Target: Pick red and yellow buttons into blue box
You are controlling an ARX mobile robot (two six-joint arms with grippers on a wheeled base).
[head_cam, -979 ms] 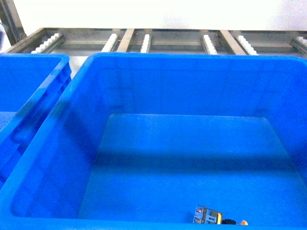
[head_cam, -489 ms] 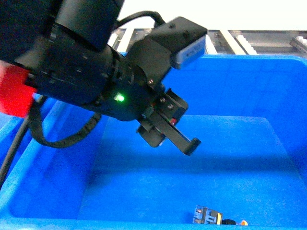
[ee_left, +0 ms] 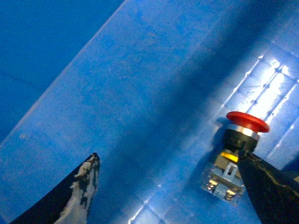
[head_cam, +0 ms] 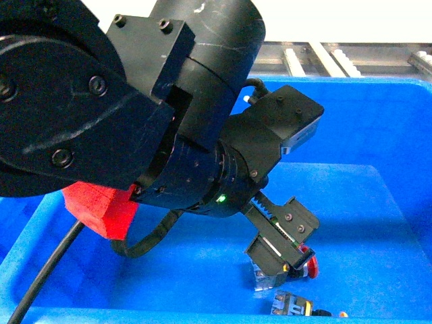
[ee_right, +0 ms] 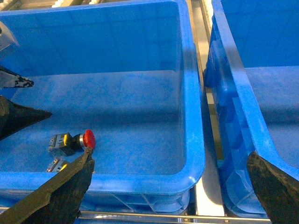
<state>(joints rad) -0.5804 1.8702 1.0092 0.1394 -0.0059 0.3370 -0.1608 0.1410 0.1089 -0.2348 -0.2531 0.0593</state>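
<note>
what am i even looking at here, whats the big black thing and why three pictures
The big black thing is a robot arm, seen by a camera on the robot's head. It reaches into a large deep bright-blue plastic bin.

The other two pictures come from small cameras on the robot's wrists, one per arm. The dark wedges at their lower edges are gripper fingers.

The left gripper is open inside the bin. A push-button switch with a round red cap sits on the bin floor next to one finger, not clamped. A second grey-bodied switch lies close by; its cap is mostly cut off.

The right gripper is open and empty, outside the bin. A second blue bin stands alongside.
</note>
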